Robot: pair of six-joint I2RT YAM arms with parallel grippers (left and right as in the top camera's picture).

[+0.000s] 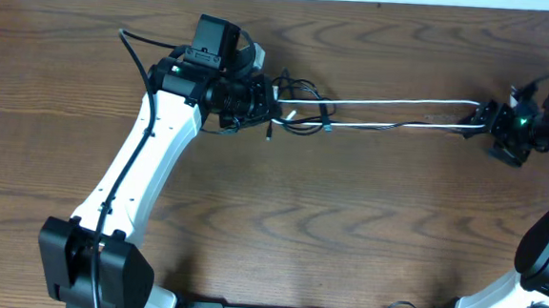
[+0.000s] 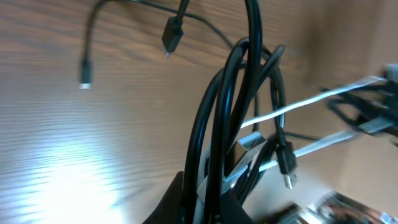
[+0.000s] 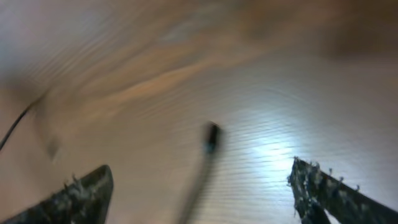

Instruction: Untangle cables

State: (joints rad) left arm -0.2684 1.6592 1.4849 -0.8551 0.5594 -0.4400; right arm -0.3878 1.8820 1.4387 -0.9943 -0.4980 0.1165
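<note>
At the far side, my left gripper (image 2: 211, 200) clamps the black cables (image 2: 214, 124). Right gripper (image 1: 482, 117) gapes wide, holding nothing. I should pinch the white cable (image 1: 392, 104) near its end and pull gently.

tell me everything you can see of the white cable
The thin white flexible cable looks doubled: two pale, straight, nearly parallel strands cross the brown wooden table. One end runs into the tangle of thin black cables at the shut left claw, threading through their loops. The other end reaches the open right claw; whether they touch is unclear. Up close it looks flat, smooth and plastic.
</note>
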